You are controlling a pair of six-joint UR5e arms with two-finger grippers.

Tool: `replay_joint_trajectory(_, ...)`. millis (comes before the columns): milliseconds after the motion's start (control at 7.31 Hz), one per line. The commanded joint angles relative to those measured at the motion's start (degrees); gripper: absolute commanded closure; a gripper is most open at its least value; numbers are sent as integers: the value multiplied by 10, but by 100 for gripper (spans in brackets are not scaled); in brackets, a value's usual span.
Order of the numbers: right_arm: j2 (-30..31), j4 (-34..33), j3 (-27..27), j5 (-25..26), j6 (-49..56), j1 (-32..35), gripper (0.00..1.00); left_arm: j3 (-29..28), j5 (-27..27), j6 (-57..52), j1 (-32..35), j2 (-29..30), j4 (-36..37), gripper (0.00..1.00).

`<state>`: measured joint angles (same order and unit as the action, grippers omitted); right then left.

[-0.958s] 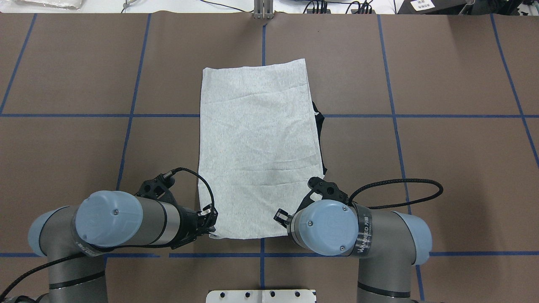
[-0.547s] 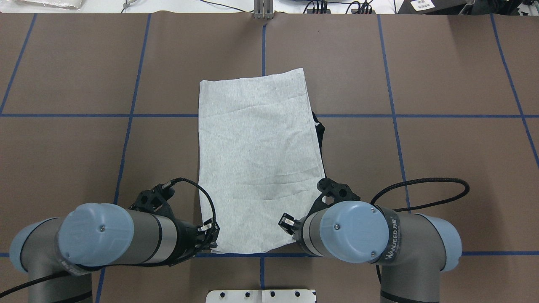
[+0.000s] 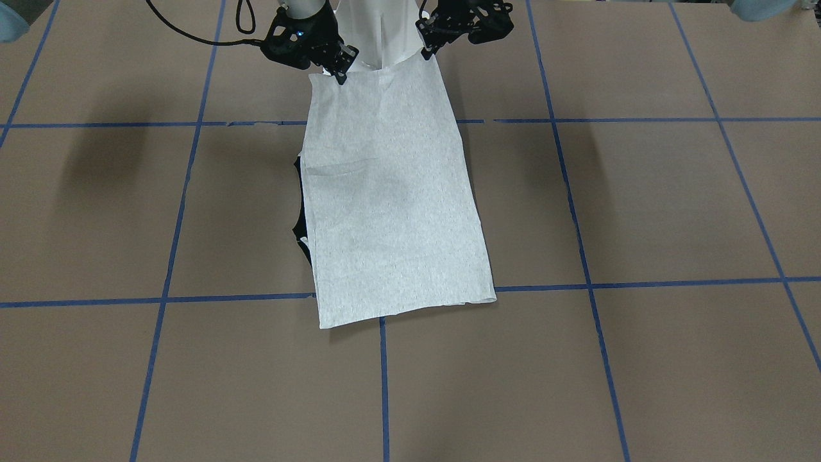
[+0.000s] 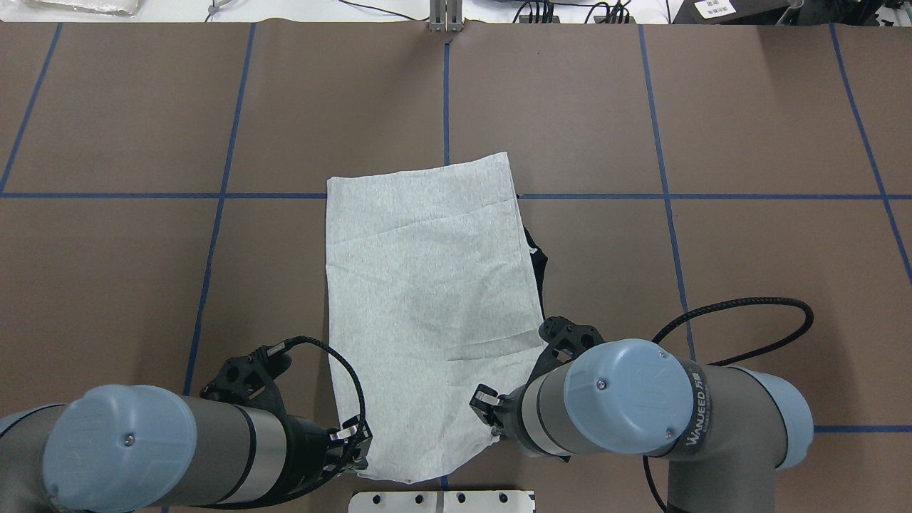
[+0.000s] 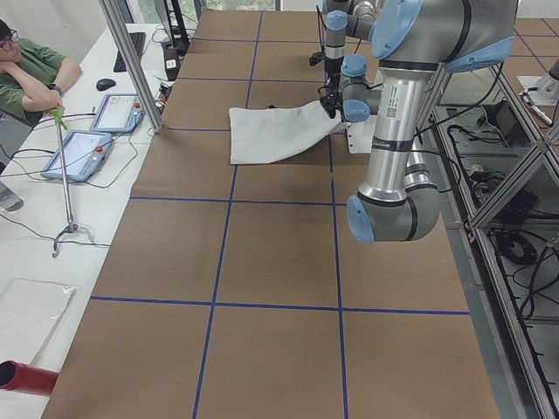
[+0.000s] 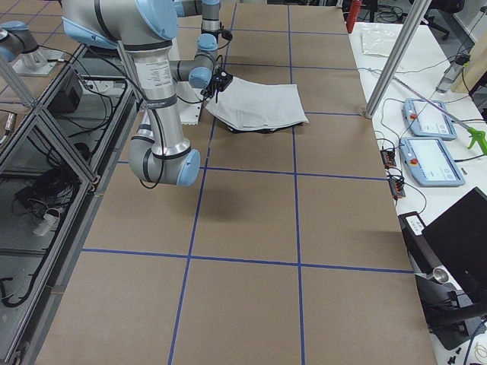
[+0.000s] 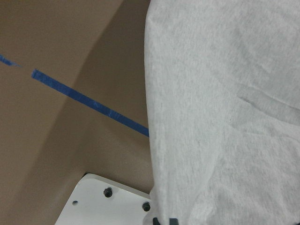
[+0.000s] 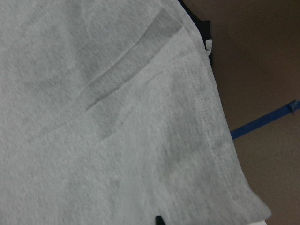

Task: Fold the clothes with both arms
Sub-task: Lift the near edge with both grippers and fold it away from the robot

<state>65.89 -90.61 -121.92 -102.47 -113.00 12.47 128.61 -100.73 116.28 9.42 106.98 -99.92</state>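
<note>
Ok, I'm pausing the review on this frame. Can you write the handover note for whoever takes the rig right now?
Grippers: the left gripper is shut on the near left corner of the T-shirt. The right gripper is shut on its near right corner. Both corners are off the table.
T-shirt: plain side up, a long narrow rectangle mid-table. The far end lies flat and the near end hangs between the grippers by the white base plate. Black trim peeks out at the right edge.
Done: the sides appear folded in.
Left: probably carry the held end over the far end, release and tidy.
</note>
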Motion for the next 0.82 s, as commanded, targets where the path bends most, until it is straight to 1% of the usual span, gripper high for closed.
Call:
replay_joint_trajectory(0,-7,5,17,-3,6,47,100,-3,0,-19,25,3,3,100)
replay_joint_trajectory(137,-11,9,17,-1,18,63,100,-8,0,-21,51,5,3,100)
replay_joint_trajectory(274,-15,25,18,0,20,80,100,-17,-3,-57,78,17,3,100)
replay_joint_trajectory(410,-22,35,32,1,21,94,100,-24,-3,-74,103,20,3,100)
replay_joint_trajectory(547,-43,36,59,1,21,111,100,-43,-3,-77,124,30,-4,100)
replay_joint_trajectory(684,-56,44,82,1,33,128,100,-79,-3,-90,151,53,-6,100)
